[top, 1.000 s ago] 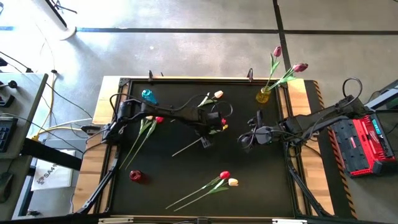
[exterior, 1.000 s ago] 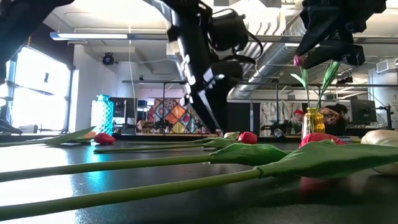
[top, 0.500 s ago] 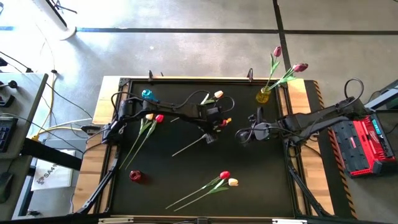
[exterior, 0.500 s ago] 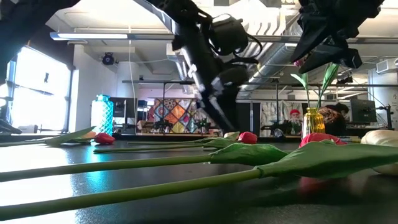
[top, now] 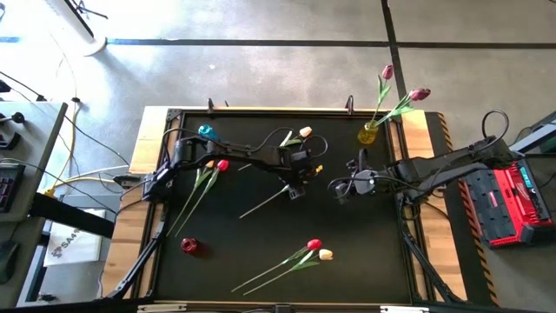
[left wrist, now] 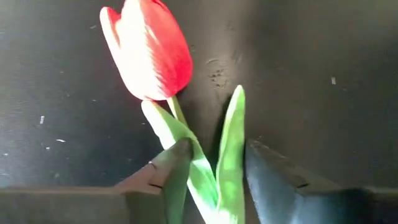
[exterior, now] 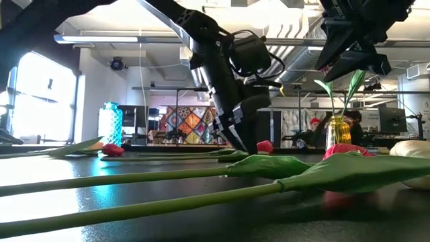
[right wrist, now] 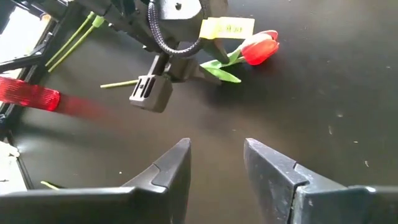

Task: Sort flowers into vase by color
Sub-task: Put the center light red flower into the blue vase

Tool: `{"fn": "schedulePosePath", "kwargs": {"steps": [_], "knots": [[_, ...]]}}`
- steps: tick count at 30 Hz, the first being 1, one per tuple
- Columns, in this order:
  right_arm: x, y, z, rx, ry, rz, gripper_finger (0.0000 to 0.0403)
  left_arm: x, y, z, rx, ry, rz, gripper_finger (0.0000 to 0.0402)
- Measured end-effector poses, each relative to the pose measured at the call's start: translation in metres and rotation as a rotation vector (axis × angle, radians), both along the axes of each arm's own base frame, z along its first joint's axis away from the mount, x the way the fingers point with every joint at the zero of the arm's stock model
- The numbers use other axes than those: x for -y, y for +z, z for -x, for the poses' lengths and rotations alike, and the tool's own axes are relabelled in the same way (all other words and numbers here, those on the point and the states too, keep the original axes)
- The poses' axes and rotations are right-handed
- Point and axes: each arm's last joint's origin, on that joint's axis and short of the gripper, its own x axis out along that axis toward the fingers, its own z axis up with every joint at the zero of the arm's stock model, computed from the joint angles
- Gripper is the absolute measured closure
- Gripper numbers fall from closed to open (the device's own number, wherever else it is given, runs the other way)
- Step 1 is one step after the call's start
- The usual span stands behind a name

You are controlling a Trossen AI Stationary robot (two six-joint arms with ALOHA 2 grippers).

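High view: left gripper [top: 306,180] low at mid-worktop [top: 365,261] over a red tulip [top: 314,177], yellow vase [top: 367,135] at far right corner; left wrist view: fingers [left wrist: 171,163] straddling stem below the head, gap narrow, closure unconfirmed; right wrist view: right gripper [right wrist: 214,163] waits alongside, empty, fingers part-open.

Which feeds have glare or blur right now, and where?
Low view: bright windows backlight the scene, the mat shows glare, and the near stems are soft. Left wrist view: the red tulip has a washed-out highlight on its petals. Right wrist view: a red smear at the edge looks blurred. High view: evenly lit.
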Motion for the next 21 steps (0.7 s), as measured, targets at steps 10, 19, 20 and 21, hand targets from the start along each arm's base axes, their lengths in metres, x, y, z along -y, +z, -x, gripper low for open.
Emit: {"fn": "schedulePosePath", "kwargs": {"steps": [10, 19, 20, 21], "knots": [[0.0, 0.0, 0.0, -0.004, 0.015, 0.012, 0.0265, -0.001, -0.001, 0.0, -0.004, 0.043, -0.015, 0.0387], [0.0, 0.0, 0.0, -0.008, 0.019, 0.017, 0.0265, -0.006, 0.01, -0.003, -0.006, 0.052, -0.005, 0.0399], [0.0, 0.0, 0.0, -0.008, 0.018, 0.016, 0.0265, -0.007, 0.014, -0.005, 0.007, 0.053, -0.005, 0.04], [0.0, 0.0, 0.0, -0.007, 0.016, 0.014, 0.0265, -0.008, 0.018, -0.007, 0.02, 0.052, 0.0, 0.04]]}}
